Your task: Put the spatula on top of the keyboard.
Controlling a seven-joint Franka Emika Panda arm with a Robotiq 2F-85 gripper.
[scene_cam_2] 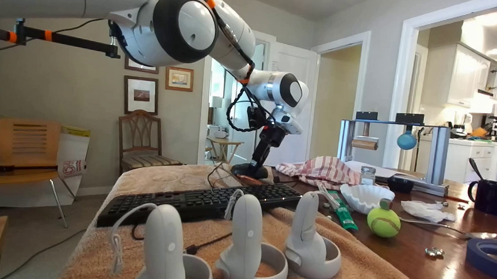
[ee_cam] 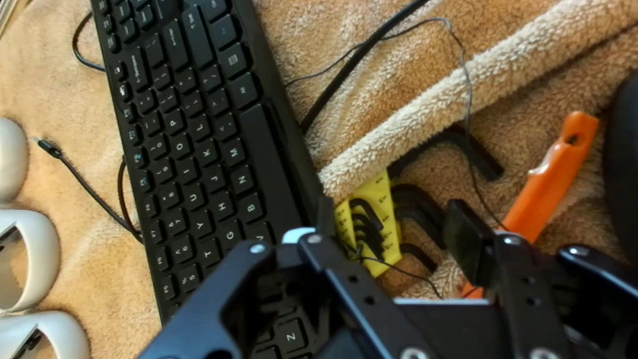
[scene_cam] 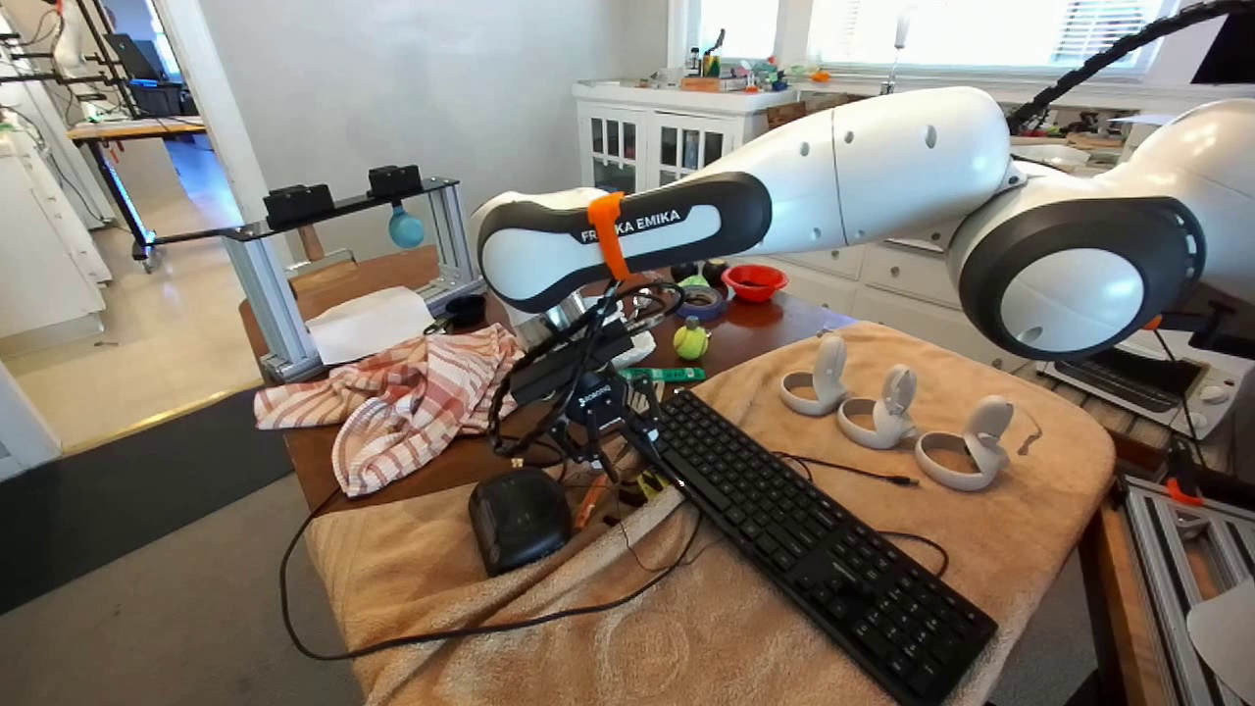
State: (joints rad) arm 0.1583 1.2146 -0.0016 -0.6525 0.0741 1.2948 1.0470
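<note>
Beside the keyboard (scene_cam: 809, 534) stand three controllers (scene_cam: 892, 420) (pale, looped); near its far end hangs the gripper (scene_cam: 639, 466), jaws parted.

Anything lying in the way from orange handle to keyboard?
Yes: in the wrist view, a yellow hex-key holder with black hex keys lies between the orange handle and the keyboard; a raised towel edge runs there too.

Am seeing room above the number-pad end of the keyboard (scene_cam: 822, 544) and over bare towel (scene_cam: 627, 657) beside it. Am meeting obstacles in 3 controllers (scene_cam_2: 247, 234), a cable (ee_cam: 93, 190) between these and the keyboard, and, off the space-bar side, a yellow holder (ee_cam: 389, 219) and black rounded object (scene_cam: 520, 520).
</note>
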